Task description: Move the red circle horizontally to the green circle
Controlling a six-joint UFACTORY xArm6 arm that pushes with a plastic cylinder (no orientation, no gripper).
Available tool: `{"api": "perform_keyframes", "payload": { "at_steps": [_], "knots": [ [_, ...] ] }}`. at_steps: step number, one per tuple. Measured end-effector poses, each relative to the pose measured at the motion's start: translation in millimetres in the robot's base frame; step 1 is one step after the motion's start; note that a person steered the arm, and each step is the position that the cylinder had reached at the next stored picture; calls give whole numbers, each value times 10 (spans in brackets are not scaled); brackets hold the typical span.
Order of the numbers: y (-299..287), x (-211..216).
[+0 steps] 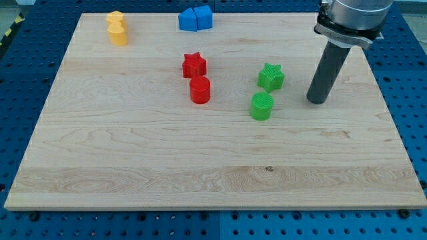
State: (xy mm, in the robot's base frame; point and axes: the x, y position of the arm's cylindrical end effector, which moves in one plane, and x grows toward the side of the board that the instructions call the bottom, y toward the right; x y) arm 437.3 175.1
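The red circle point(200, 90) stands on the wooden board, just below the red star point(194, 65). The green circle point(261, 106) stands to its right and slightly lower, just below the green star point(271, 77). My tip point(317, 101) rests on the board to the right of the green circle, about level with it and apart from it. The green blocks lie between my tip and the red circle.
Two yellow blocks point(117, 29) stand together at the board's top left. Two blue blocks point(195, 19) stand together at the top middle. The wooden board point(133, 153) lies on a blue perforated table.
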Motion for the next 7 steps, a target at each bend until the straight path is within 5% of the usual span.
{"api": "perform_keyframes", "payload": {
  "at_steps": [1, 3, 5, 7],
  "knots": [
    [99, -48],
    [-49, -861],
    [-1776, -1037],
    [-2078, -1313]
  ]
}}
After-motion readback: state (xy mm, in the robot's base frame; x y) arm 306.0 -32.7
